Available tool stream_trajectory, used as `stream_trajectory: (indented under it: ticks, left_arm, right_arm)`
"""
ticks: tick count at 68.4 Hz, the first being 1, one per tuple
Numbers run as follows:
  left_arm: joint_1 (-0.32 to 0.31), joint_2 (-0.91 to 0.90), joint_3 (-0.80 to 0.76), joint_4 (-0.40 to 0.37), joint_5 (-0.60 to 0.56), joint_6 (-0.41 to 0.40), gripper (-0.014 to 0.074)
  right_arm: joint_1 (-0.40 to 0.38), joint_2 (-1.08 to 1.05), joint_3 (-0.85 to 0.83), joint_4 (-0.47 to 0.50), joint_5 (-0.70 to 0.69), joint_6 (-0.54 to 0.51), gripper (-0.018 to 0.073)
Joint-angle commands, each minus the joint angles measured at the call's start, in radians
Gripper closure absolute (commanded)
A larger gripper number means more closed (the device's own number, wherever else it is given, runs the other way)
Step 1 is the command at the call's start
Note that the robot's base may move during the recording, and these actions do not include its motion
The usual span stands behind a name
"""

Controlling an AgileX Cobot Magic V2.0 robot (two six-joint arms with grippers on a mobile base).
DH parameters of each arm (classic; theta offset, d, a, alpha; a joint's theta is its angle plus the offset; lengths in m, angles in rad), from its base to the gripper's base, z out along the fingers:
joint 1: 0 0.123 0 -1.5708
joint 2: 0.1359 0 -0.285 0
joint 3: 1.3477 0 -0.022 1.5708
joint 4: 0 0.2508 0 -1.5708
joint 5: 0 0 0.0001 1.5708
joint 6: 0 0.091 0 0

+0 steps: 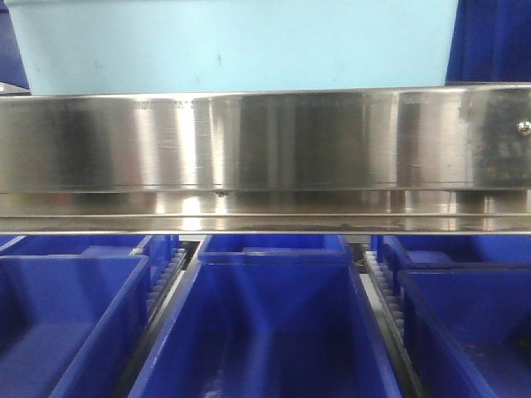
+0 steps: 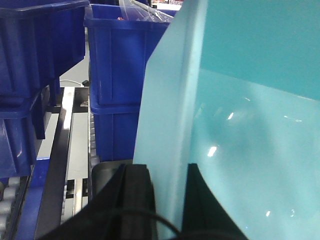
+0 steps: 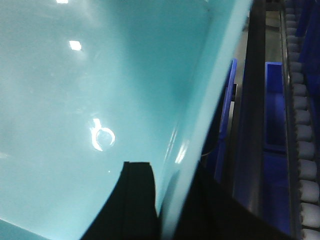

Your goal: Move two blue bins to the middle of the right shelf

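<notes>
One pale blue bin is shown above one steel rail. Its walls are clamped by the left tool and the right tool.

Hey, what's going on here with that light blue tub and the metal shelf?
A two-armed robot is holding a pale blue bin. The left gripper and the right gripper each clamp one of its walls, one finger inside and one outside. Seen from the front, the bin shows just above a shiny steel shelf rail, and dark blue bins fill the tier below. Whether the bin already rests on the shelf cannot be told.
</notes>
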Motion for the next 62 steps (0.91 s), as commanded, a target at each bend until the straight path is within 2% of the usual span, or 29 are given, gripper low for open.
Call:
stream_trajectory:
  ticks: [1, 15, 33, 52, 62]
  left_arm:
    - [0.001, -0.019, -0.017, -0.079, -0.007, -0.032, 0.0707]
    - [0.001, -0.009, -0.017, -0.084, 0.189, -0.032, 0.0707]
    - [0.001, 0.031, -0.017, -0.077, 0.358, -0.032, 0.0707]
    - [0.001, 0.069, -0.017, -0.021, 0.444, -0.032, 0.0707]
    - [0.001, 0.083, -0.017, -0.019, 0.482, -0.032, 0.0707]
  right_arm:
    - [-0.001, -0.006, -0.003, -0.024, -0.015, -0.036, 0.0713]
    - [-0.001, -0.006, -0.003, -0.024, -0.013, -0.036, 0.0713]
    - [-0.001, 0.028, -0.003, -0.024, -0.008, -0.036, 0.0713]
    - [-0.001, 0.088, -0.003, -0.024, 0.018, -0.036, 0.0713]
    - [-0.001, 0.097, -0.003, -0.024, 0.035, -0.036, 0.0713]
